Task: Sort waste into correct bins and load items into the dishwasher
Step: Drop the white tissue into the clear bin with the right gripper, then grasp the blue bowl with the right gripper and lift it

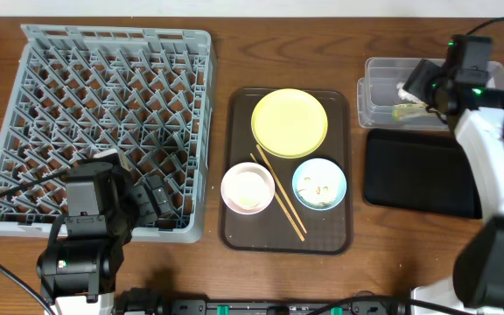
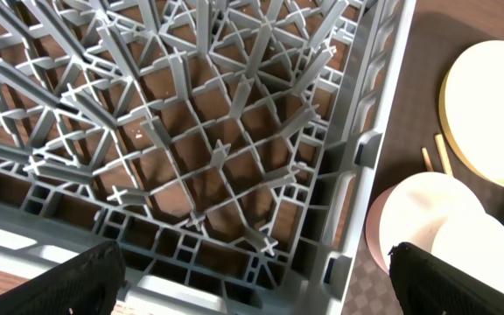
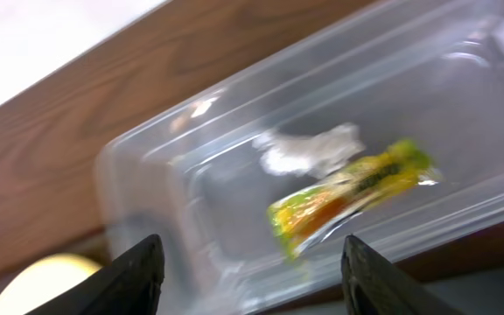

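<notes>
Right gripper (image 3: 252,262) wide, empty above tub (image 3: 147,175); wrapper (image 3: 348,188), tissue (image 3: 313,149) lie inside, likely sorted. Left gripper (image 2: 256,262) wide, empty over rack (image 2: 217,157).

The desk (image 1: 379,241) was grained brown wood with a faint sheen, and the dish rack (image 1: 103,114) by its left edge was matt grey moulded plastic. At the far right corner the clear tub (image 1: 376,96) was glossy see-through plastic, holding a shiny film snack wrapper (image 3: 348,188) and a crumpled paper tissue (image 3: 309,150); the black tray (image 1: 418,171) looked matt. The serving tray (image 1: 239,232) was finely textured, the yellow plate (image 1: 289,122) smooth, and the chopsticks (image 1: 280,197) pale bare wood.
</notes>
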`<action>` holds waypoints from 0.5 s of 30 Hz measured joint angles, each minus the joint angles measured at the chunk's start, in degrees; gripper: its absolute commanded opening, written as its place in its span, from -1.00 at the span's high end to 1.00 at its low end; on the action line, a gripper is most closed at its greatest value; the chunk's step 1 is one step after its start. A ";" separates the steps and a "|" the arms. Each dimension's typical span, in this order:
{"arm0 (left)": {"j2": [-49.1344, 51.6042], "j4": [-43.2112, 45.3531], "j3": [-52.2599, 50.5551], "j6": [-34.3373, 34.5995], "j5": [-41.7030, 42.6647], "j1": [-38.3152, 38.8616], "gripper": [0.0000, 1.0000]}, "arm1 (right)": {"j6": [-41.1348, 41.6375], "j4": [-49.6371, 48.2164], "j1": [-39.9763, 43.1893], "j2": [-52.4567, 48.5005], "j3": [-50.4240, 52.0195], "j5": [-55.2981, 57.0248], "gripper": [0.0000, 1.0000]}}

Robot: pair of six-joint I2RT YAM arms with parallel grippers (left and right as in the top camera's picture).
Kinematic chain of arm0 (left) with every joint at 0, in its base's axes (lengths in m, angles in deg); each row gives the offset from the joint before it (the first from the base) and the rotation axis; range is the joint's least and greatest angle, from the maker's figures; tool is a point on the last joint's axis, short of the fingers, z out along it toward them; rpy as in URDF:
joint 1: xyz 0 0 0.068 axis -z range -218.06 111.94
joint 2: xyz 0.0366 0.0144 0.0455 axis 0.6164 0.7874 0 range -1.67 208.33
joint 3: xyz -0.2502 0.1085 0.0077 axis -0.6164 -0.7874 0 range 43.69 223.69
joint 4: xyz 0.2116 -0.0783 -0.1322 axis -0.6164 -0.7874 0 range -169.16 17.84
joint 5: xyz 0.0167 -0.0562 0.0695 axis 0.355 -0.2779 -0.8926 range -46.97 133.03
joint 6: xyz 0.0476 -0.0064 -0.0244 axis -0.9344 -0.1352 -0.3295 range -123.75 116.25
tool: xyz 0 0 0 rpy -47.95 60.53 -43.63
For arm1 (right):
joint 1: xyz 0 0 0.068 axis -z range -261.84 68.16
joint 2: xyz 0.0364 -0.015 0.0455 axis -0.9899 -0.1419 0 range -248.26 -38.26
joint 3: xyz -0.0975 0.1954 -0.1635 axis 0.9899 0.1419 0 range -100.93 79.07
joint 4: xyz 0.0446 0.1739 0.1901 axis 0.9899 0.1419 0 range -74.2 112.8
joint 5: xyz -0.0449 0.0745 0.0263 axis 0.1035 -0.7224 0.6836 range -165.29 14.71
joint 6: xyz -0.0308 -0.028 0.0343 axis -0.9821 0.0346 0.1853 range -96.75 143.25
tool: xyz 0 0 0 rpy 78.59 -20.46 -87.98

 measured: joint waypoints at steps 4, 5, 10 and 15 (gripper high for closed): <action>0.00 0.50 0.04 0.00 0.00 0.00 -0.96 | -5.86 9.79 -0.46 7.52 -0.07 -7.63 -0.35; 0.00 0.55 0.04 0.00 0.00 0.00 -0.96 | -7.50 13.03 -0.87 9.18 -0.09 -9.29 -0.35; 0.00 0.59 0.04 0.00 0.00 0.00 -0.96 | -13.81 25.14 -5.38 11.28 0.00 -13.73 -0.28; 0.00 0.72 0.04 0.22 2.29 0.07 -0.99 | -16.11 30.32 -12.55 10.69 1.66 -12.74 -0.29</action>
